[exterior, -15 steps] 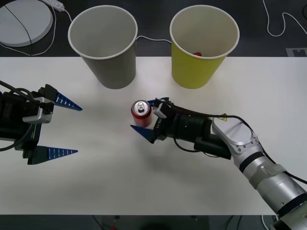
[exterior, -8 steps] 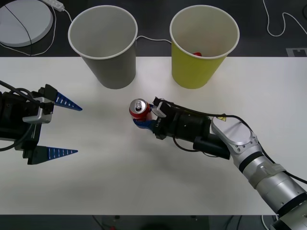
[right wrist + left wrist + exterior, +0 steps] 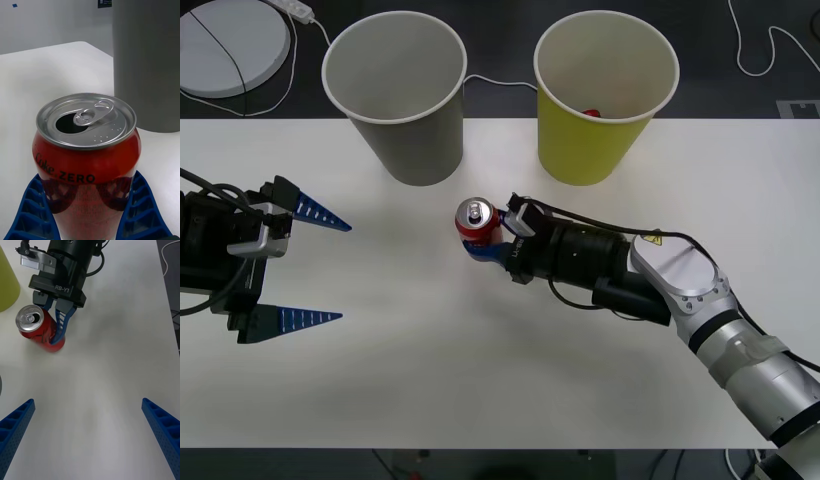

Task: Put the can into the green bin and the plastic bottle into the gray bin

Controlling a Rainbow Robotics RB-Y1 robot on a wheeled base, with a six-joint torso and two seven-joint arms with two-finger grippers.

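Right gripper clamped on the can – left gripper spread wide, idle. Best kept upright – lifted clear over the green bin rim.

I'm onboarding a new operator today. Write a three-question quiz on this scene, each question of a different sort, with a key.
1. True or false: the right gripper is shut on the small red drink can.
2. How do the left gripper's blue ribbed fingers stand: A) open, B) shut on the can, C) inside a bin?
3. Fill in: the can's pull-tab opening is ___.

Key:
1. True.
2. A; it waits at the white table's left side.
3. Open. The can belongs in the yellow-green tapered bin, not the gray tapered bin.
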